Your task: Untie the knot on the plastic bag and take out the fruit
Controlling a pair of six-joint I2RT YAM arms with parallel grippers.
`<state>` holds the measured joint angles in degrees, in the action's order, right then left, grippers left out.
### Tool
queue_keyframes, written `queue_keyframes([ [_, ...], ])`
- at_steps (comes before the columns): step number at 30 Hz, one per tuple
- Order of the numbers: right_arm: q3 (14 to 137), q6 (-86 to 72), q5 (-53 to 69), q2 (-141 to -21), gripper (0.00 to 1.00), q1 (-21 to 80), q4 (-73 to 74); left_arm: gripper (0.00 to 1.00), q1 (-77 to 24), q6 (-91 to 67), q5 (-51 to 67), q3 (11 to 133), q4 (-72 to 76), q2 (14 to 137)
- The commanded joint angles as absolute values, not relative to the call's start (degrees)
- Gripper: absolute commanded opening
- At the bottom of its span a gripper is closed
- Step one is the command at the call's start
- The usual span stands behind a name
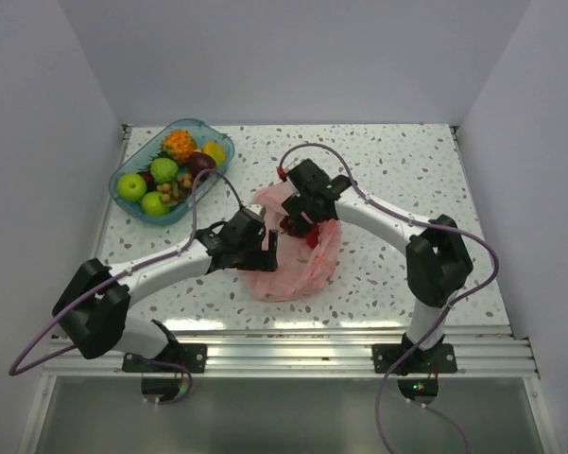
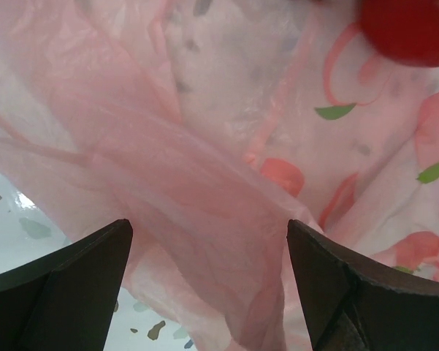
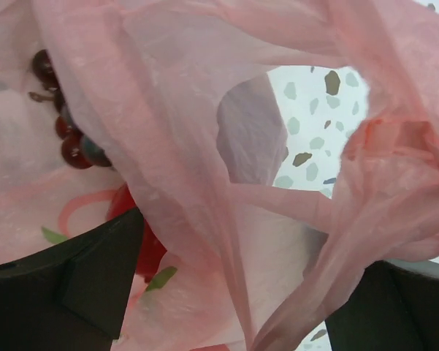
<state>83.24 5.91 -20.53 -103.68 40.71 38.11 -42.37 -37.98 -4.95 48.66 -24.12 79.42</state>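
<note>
Spread: left pincer [image 2: 208, 238], right pincer [image 3: 252, 248], both astride plastic bag [image 1: 298, 276]; table [image 1: 406, 170] edges well away.

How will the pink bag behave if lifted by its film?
Likely floppy: the plastic bag lies crumpled in loose folds, so it should sag. Probably thin, tear-prone: table speckles show through. Grapes and a red fruit inside may shift, pulling it lopsided.

Top view looks down on the table [image 1: 397, 170]; both wrist views face the plastic bag [image 2: 204, 205] closely.
</note>
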Motion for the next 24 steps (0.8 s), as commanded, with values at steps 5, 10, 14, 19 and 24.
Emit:
queue_keyframes([
  [5,82.62,5.19,-18.64,-103.71,0.76,34.99,32.26,0.93,-42.80,-41.66,-2.64,45.35,-19.16,82.35],
  [10,82.44,3.87,-13.37,-102.48,0.20,33.66,32.08,0.93,-42.89,-42.89,-2.90,43.68,-17.84,83.06],
  [14,84.02,3.25,-7.05,-99.68,0.00,34.53,33.92,0.93,-42.80,-44.12,-3.51,42.89,-16.88,83.06],
  [19,85.60,0.45,-1.42,-91.87,0.00,39.80,35.33,0.93,-42.89,-46.14,-4.66,42.36,-15.91,82.53],
  [24,82.81,-5.09,1.23,-87.55,0.00,43.33,33.59,0.93,-42.89,-47.90,-6.15,41.14,-15.29,81.65],
])
